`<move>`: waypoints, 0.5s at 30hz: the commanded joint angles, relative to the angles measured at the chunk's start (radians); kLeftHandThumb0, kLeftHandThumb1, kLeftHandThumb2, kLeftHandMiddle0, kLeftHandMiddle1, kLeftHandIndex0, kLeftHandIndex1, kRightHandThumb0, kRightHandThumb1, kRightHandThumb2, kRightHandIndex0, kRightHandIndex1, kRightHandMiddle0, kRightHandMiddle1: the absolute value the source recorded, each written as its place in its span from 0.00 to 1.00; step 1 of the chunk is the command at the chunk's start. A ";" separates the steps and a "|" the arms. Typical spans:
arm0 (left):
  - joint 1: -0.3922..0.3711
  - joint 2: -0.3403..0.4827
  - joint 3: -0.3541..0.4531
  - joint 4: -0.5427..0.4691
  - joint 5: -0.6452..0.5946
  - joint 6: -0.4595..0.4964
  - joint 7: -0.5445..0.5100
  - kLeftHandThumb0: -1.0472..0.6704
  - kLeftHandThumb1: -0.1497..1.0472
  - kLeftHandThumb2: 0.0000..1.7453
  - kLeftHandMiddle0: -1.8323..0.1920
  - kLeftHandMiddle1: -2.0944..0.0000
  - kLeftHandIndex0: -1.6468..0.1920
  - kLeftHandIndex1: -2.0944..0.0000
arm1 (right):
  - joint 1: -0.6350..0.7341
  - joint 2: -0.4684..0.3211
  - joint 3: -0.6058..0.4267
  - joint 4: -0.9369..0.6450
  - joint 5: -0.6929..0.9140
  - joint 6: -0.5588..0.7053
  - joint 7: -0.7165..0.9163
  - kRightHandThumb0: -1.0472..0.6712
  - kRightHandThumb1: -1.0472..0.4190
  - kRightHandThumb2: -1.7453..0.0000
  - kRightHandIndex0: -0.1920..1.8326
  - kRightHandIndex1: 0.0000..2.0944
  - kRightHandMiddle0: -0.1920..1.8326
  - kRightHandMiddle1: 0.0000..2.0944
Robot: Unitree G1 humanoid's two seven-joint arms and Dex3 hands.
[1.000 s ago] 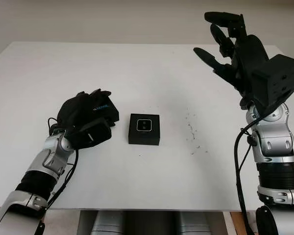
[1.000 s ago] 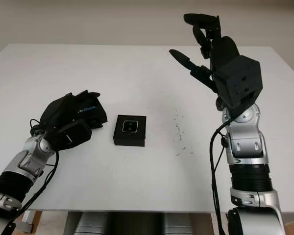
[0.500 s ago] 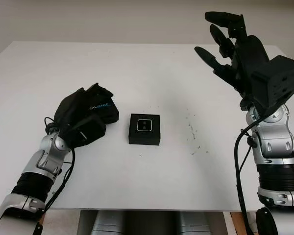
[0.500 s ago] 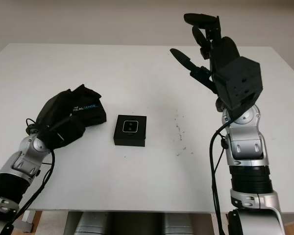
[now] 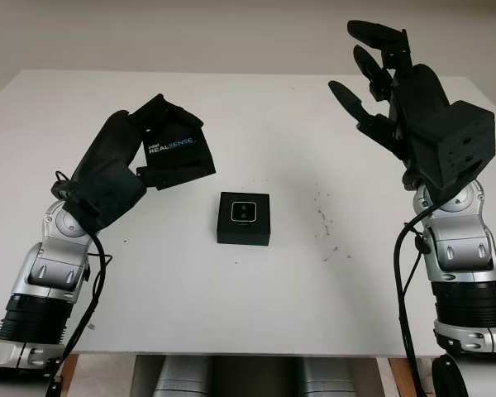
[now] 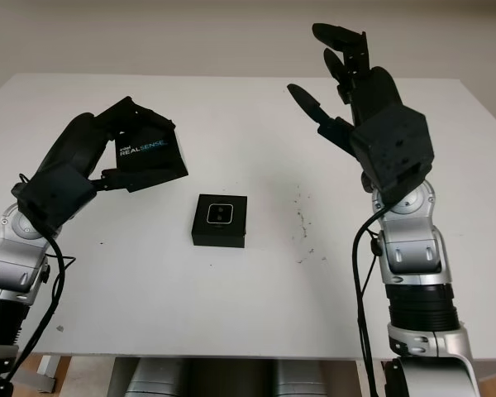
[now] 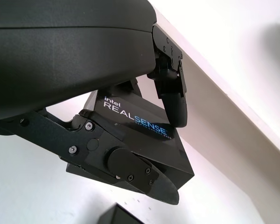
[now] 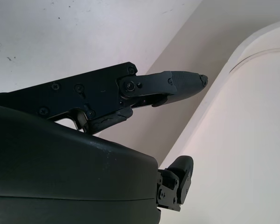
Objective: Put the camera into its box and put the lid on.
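A small black box (image 5: 244,218) sits open on the white table (image 5: 248,289) near its middle, with the camera (image 5: 244,212) lying inside it. My left hand (image 5: 140,157) is raised above the table to the left of the box, shut on the black lid (image 5: 177,155) printed REALSENSE. The lid (image 7: 144,135) hangs tilted in the air between the fingers (image 7: 172,93). My right hand (image 5: 388,91) is held high over the table's right side, open and holding nothing.
Small dark specks (image 5: 324,223) are scattered on the table to the right of the box. The table's front edge (image 5: 248,354) runs beneath both arms.
My left hand has lifted the lid off the table, up and a little toward the box. The right hand has barely moved.
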 commanded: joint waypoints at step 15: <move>0.056 -0.051 -0.068 0.031 -0.009 -0.177 -0.104 0.52 0.96 0.03 0.75 0.29 0.75 0.38 | 0.004 0.003 0.001 -0.038 -0.003 -0.004 -0.007 0.22 0.00 0.84 0.18 0.03 0.05 0.35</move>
